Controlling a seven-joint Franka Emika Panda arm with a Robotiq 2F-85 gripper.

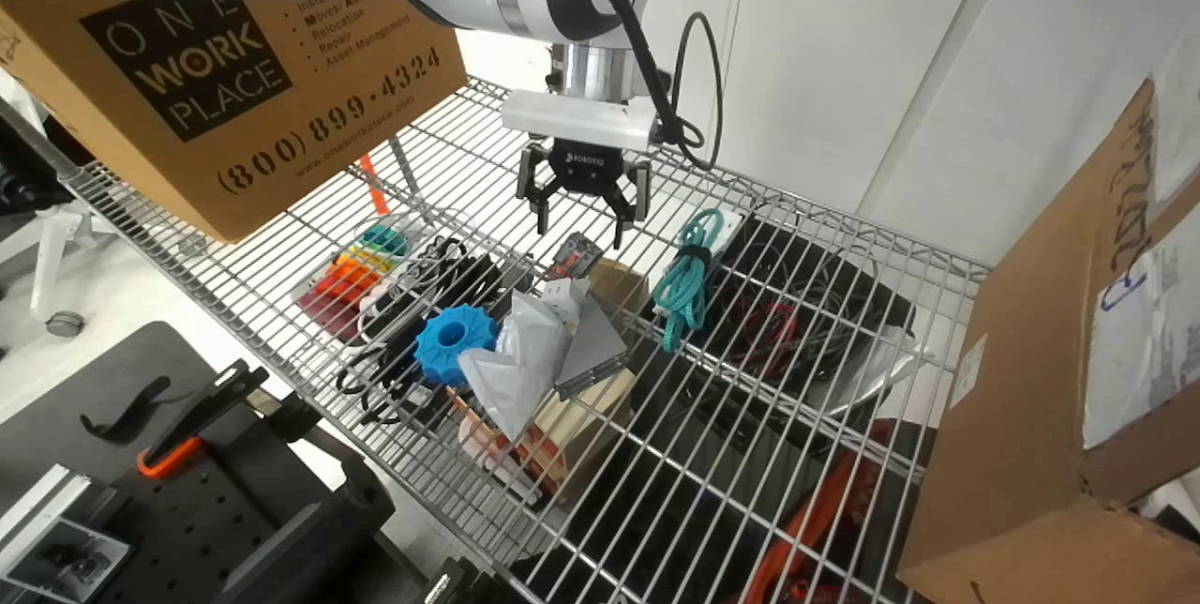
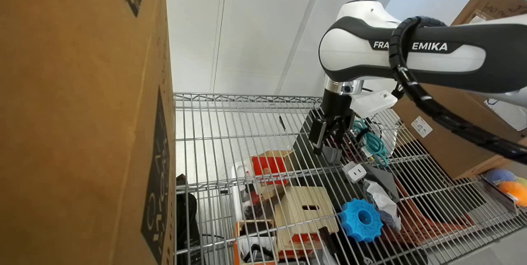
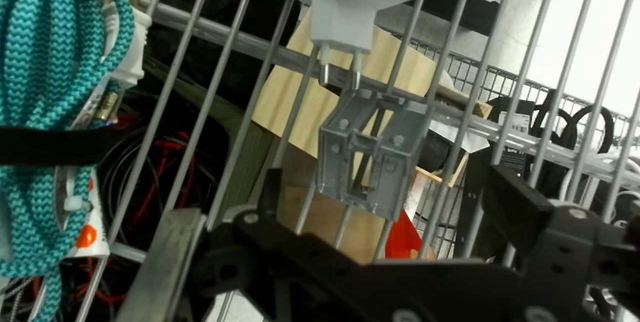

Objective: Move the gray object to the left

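The gray object (image 3: 336, 164) is a small hollow plastic piece with a slot through its middle. It rests on the wire shelf (image 3: 240, 42). It also shows in both exterior views (image 1: 574, 257) (image 2: 332, 155). My gripper (image 1: 580, 229) is open and empty, pointing down just above and behind the gray object. In the wrist view the gripper (image 3: 389, 186) has its fingers wide apart, with the gray object between and slightly beyond the tips. In an exterior view the gripper (image 2: 327, 142) partly covers the area behind the gray object.
A white plug adapter (image 3: 345, 17) lies close to the gray object. A teal cable bundle (image 1: 682, 294), blue wheel (image 1: 431, 351), white plastic bag (image 1: 520, 351) and dark gray flat piece (image 1: 591, 346) lie around it. Cardboard boxes (image 1: 356, 116) (image 1: 1012, 369) stand at both ends.
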